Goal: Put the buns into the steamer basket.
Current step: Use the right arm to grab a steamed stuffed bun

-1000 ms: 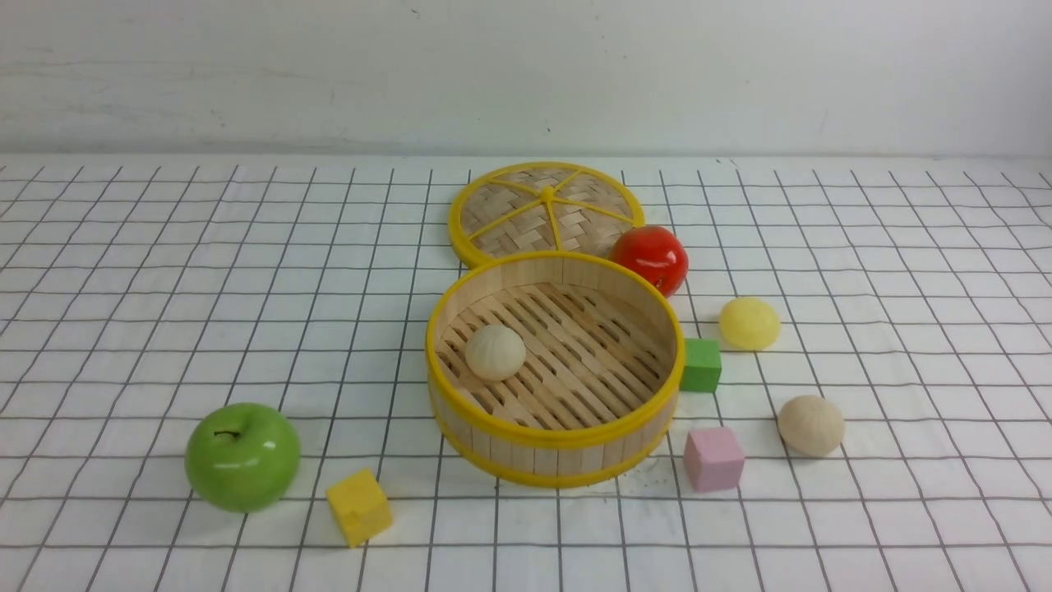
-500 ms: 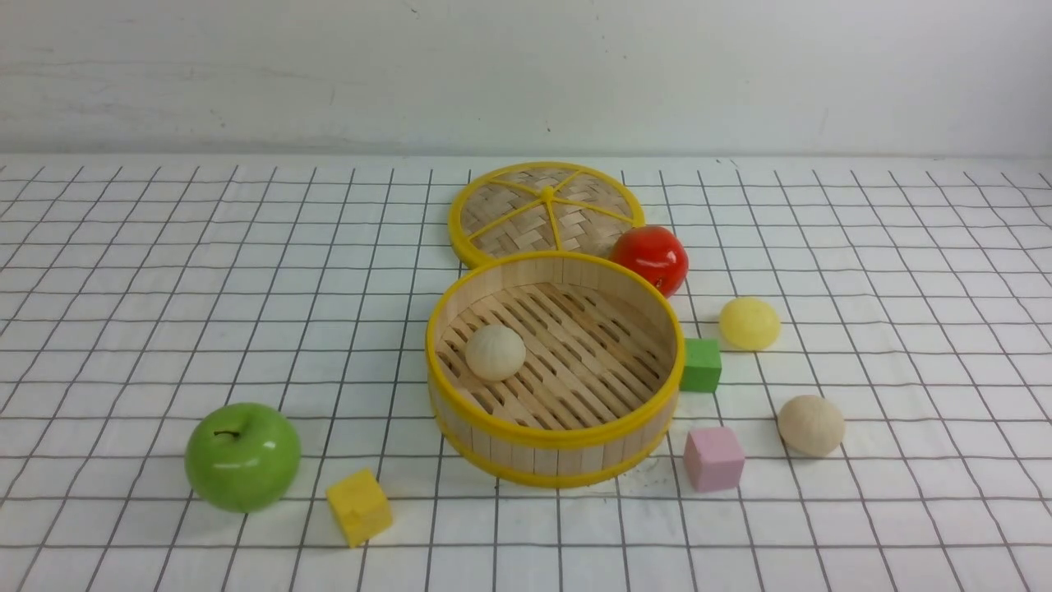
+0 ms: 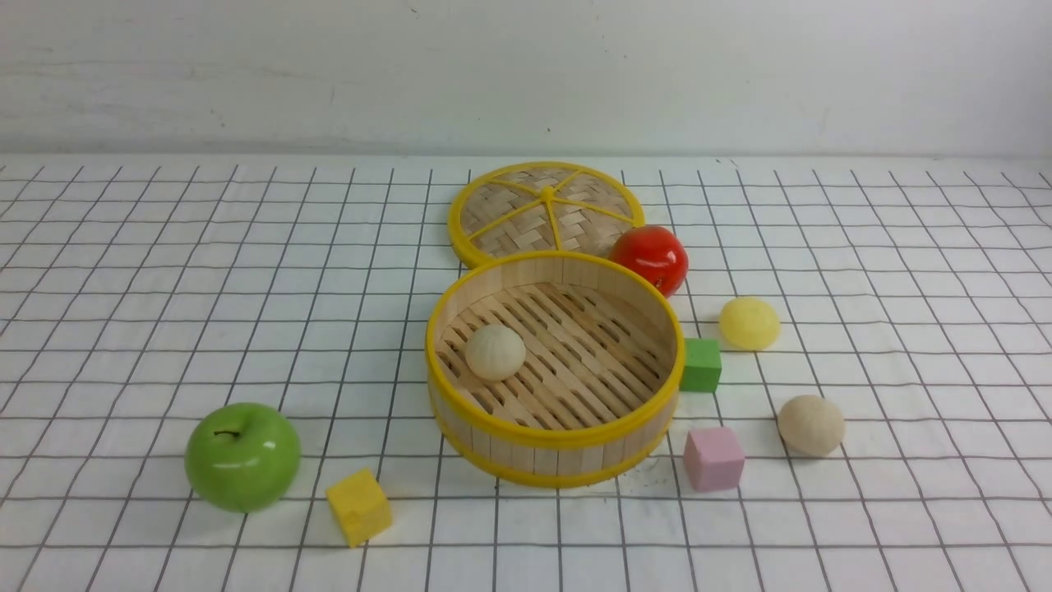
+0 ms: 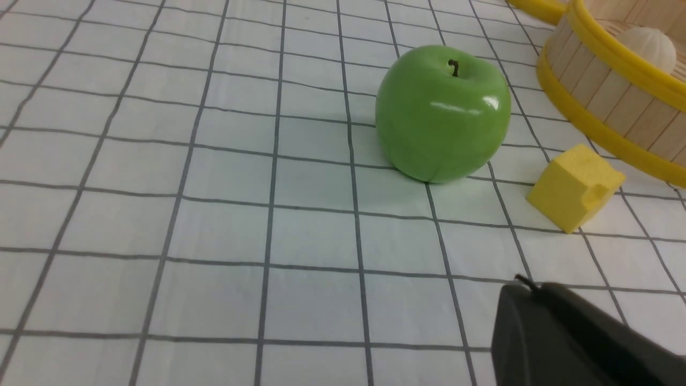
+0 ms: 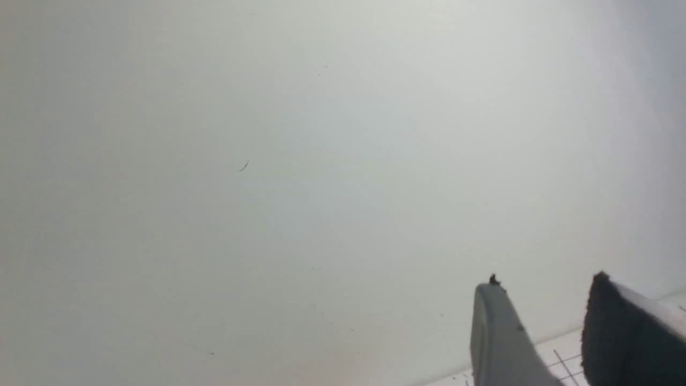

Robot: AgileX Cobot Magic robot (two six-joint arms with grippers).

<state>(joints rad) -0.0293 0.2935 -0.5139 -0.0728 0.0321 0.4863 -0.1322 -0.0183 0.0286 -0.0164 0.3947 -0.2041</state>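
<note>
- Inside the steamer basket [image 3: 555,436], left part of its floor: one cream bun [image 3: 495,352].
- Outside it, toward the table's [image 3: 164,288] right edge: yellow bun [image 3: 749,323] farther back, beige bun [image 3: 810,425] nearer the front edge. Both round, no long axis, nearer the robot's right side.
- Right gripper [image 5: 544,289]: parted partway, empty, aimed at the wall [image 5: 268,161], buns outside its view.
- Left gripper [image 4: 536,300]: one dark mass, opening unreadable, green apple [image 4: 442,112] ahead.
- Against the earlier front frames: nothing shifted.
</note>
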